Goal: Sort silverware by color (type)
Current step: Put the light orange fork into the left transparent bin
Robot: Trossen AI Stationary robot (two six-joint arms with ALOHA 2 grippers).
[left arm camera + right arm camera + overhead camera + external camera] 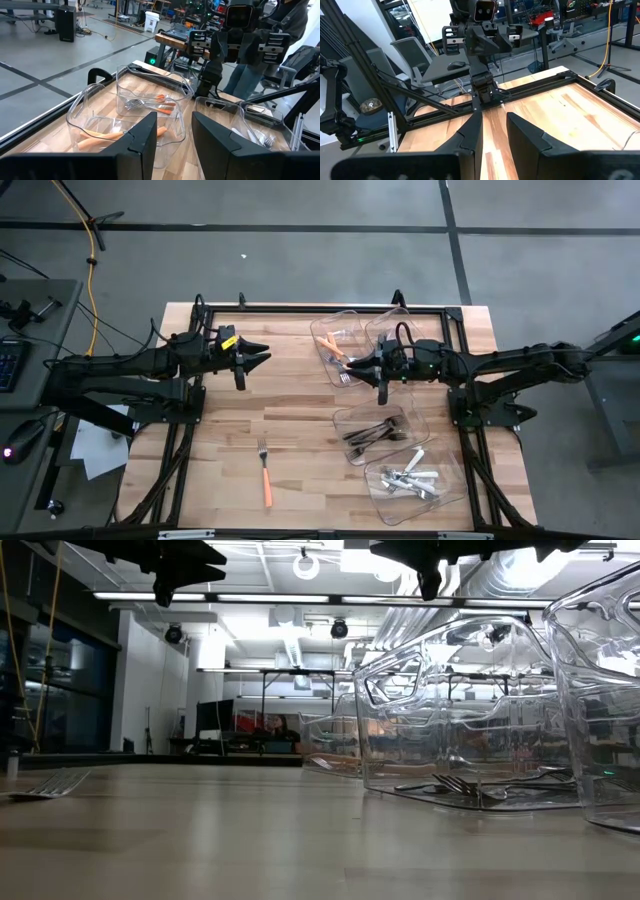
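One orange-handled fork (264, 469) lies alone on the bare table (300, 440), near the front edge on the left side, tines pointing away from that edge; it appears to be the only piece not yet binned. The clear bin (335, 342) at the back centre holds orange-handled pieces, the clear middle bin (378, 432) holds dark cutlery, and the clear front bin (415, 478) holds white-handled items. The left gripper (262, 356) hovers well above the table near the back, well apart from the fork, its fingers parted with nothing between them. The right gripper (352, 365) hangs above the edge of the back-centre bin, fingers slightly parted and holding nothing. Judgement: the step in hand is fetching the fork, and the left arm is the nearer one. Recommended: come down over the handle, turn the jaws to sit across it, grasp near mid-handle rather than at the tines, and lift level. Risk: the fork lies flat, so a shallow or skewed grip could push it aside rather than pick it up
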